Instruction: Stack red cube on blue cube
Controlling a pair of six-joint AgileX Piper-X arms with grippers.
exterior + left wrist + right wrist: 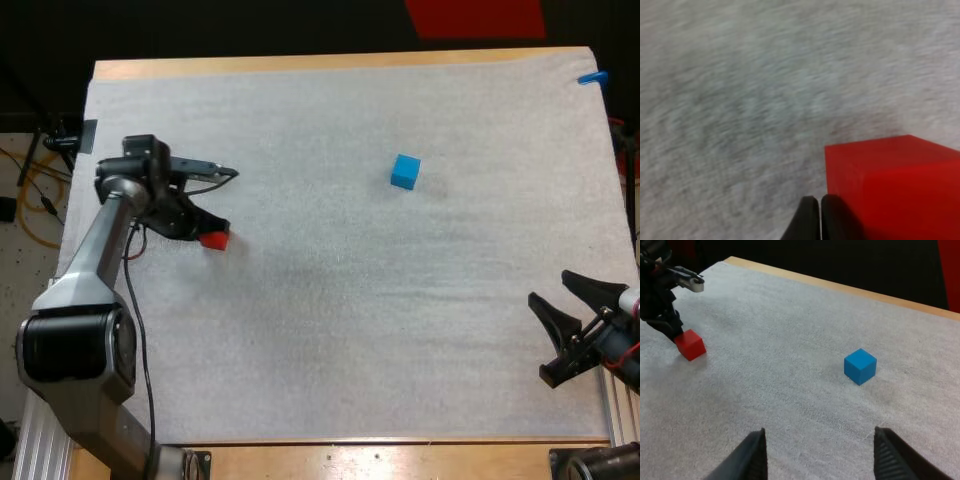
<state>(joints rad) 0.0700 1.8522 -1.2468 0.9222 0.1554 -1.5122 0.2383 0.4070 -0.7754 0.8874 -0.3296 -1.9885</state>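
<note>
The red cube lies on the white mat at the left. My left gripper is down at the cube's far-left side. In the left wrist view its two black fingers touch each other, shut on nothing, with the red cube right beside them. The blue cube sits alone farther right and toward the back. My right gripper hovers open near the mat's right edge. From the right wrist view the blue cube and red cube both lie ahead of its spread fingers.
The wooden table edge borders the mat at the back. A broad stretch of bare mat separates the two cubes and the two arms.
</note>
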